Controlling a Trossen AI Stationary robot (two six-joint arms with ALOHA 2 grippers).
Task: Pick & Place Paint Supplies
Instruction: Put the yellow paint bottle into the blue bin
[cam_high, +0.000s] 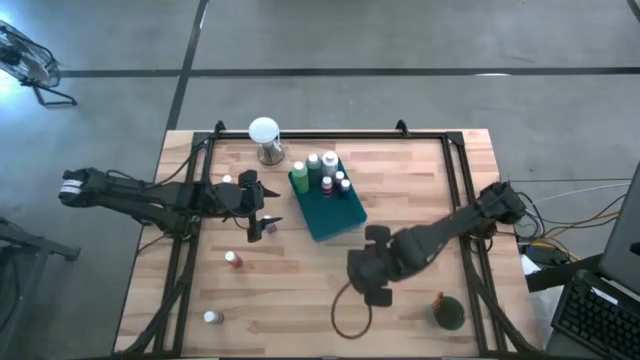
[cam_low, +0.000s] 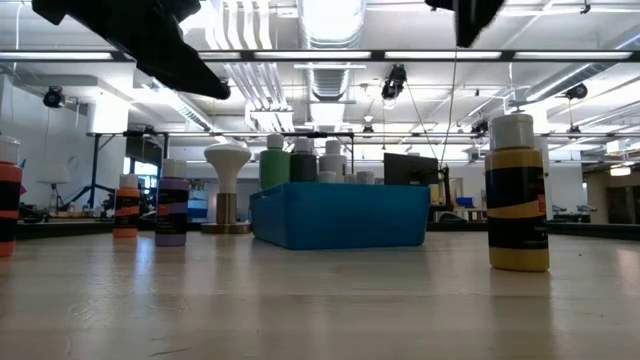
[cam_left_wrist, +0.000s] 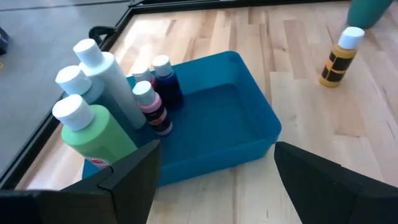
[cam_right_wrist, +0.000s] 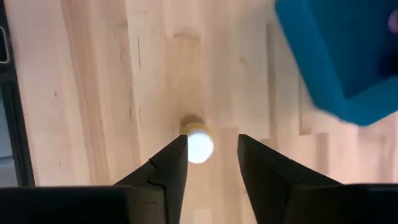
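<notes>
Directly above the yellow paint bottle (cam_right_wrist: 198, 144), the right gripper (cam_right_wrist: 212, 163) hangs with jaws parted well above its white cap, not yet clenched. It should descend centred before squeezing. Left of the teal tray (cam_high: 335, 215), the left gripper (cam_high: 262, 210) waits released.

The right gripper (cam_high: 377, 287) covers the yellow bottle (cam_right_wrist: 198, 144) from above, hiding it in the high view. At table level, both arms are cropped by the upper edge. Bottles in the teal tray (cam_low: 340, 215) show only their tops.

We see a wooden table (cam_high: 420, 190) carrying a teal tray (cam_high: 335, 215), a white globe lamp (cam_high: 265, 135), scattered paint bottles (cam_high: 233, 259) and a green object (cam_high: 450, 313).
</notes>
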